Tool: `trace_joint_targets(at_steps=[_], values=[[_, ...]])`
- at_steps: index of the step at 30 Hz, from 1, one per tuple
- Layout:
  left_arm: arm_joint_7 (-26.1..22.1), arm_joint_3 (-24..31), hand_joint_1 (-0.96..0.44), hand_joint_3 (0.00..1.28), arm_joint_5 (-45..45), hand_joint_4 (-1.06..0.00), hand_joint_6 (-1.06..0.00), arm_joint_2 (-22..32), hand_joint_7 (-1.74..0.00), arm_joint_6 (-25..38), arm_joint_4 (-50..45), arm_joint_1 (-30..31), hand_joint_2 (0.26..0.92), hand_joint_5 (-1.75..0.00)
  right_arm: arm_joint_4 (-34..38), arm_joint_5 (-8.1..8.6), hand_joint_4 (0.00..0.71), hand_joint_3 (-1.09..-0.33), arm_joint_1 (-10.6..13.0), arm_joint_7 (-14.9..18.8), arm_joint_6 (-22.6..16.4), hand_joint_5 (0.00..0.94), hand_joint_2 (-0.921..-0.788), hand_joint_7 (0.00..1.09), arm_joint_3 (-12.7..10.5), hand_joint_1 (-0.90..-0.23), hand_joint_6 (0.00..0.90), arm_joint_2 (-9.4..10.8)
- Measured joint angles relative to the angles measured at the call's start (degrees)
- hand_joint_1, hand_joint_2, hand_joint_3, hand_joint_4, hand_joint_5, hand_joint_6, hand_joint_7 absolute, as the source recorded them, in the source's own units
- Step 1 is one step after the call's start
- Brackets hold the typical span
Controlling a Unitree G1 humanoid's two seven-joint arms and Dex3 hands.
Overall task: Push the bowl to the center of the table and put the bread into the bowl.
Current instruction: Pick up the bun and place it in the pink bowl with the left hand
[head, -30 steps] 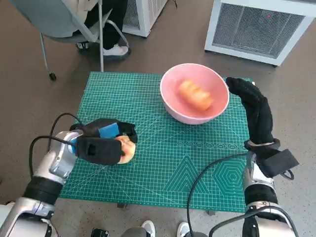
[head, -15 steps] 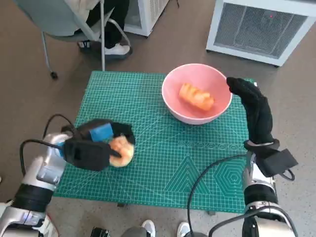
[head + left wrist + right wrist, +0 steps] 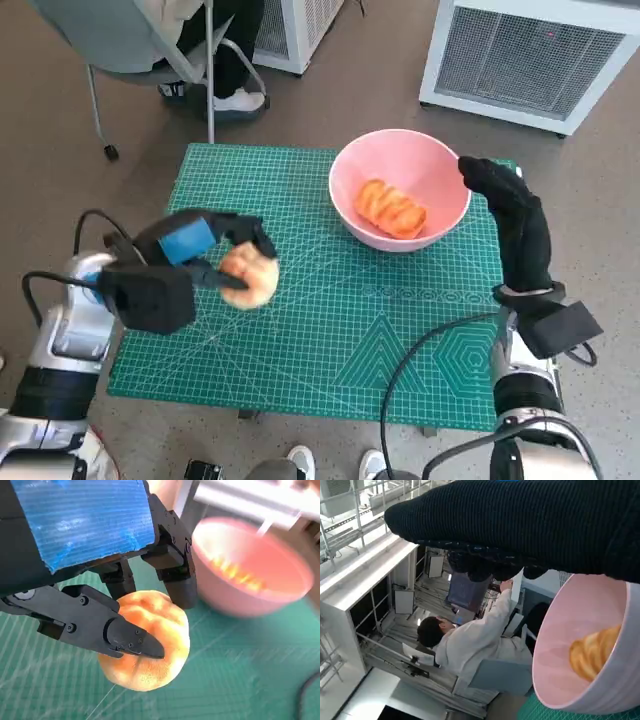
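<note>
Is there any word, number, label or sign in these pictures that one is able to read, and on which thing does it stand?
None can be read.
The green cutting mat bears only printed grid lines and shapes; any figures are too small.
The blue tape on the left hand is blank.

The pink bowl (image 3: 250,570) is appearing motion-blurred in the left wrist view, and the right robot hand (image 3: 530,525) is concealing its own fingers.

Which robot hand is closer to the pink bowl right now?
Right. The right robot hand is held up beside the pink bowl rim; the left robot hand is across the mat, holding a round bun.
</note>
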Motion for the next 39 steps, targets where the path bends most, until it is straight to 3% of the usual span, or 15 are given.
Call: trace_joint_targets(at_steps=[10, 16, 21, 23, 32, 39], values=[[2.9, 0.1, 0.00, 0.02, 0.1, -0.77, -0.72, -4.5, -1.02, -0.9, 1.9, -7.8, 0.907, -1.13, 0.0, -0.03, 0.354, -0.828, 0.0, -0.2, 0.0, 0.002, -0.921, 0.09, 0.0, -0.610, 0.310, 0.1], [6.1, -1.8, 0.00, 0.01, 2.3, -0.76, -0.69, -8.4, -1.08, -3.2, 9.5, -15.8, 0.917, -1.11, 0.0, -0.14, 0.358, -0.828, 0.0, -1.0, -0.3, 0.003, -0.921, 0.09, 0.0, -0.609, 0.309, 0.2], [12.0, -4.5, 0.00, 0.03, 6.2, -0.71, -0.77, -12.1, -0.86, -8.4, 21.8, -23.8, 0.910, -1.28, -0.1, -0.19, 0.359, -0.826, 0.0, -1.3, -0.6, 0.003, -0.921, 0.09, 0.2, -0.610, 0.309, 0.3], [14.8, -5.7, 0.00, 0.04, 8.0, -0.71, -0.75, -13.3, -0.98, -10.1, 26.2, -26.3, 0.905, -1.21, -0.1, -0.20, 0.360, -0.825, 0.0, -1.3, -0.9, 0.004, -0.921, 0.09, 0.2, -0.610, 0.308, 0.3], [31.0, -13.1, 0.00, 0.03, 19.1, -0.73, -0.68, -20.1, -1.14, -13.8, 46.8, -36.8, 0.919, -1.08, -0.3, -0.53, 0.357, -0.827, 0.6, -2.3, -1.5, 0.001, -0.921, 0.09, 0.2, -0.605, 0.303, 0.3], [35.8, -16.1, 0.00, 0.06, 22.6, -0.68, -0.65, -24.3, -1.18, -12.8, 55.0, -40.2, 0.920, -1.15, -0.6, -0.99, 0.357, -0.829, 1.8, -3.1, -1.6, 0.001, -0.921, 0.10, 0.2, -0.599, 0.301, 0.2]])
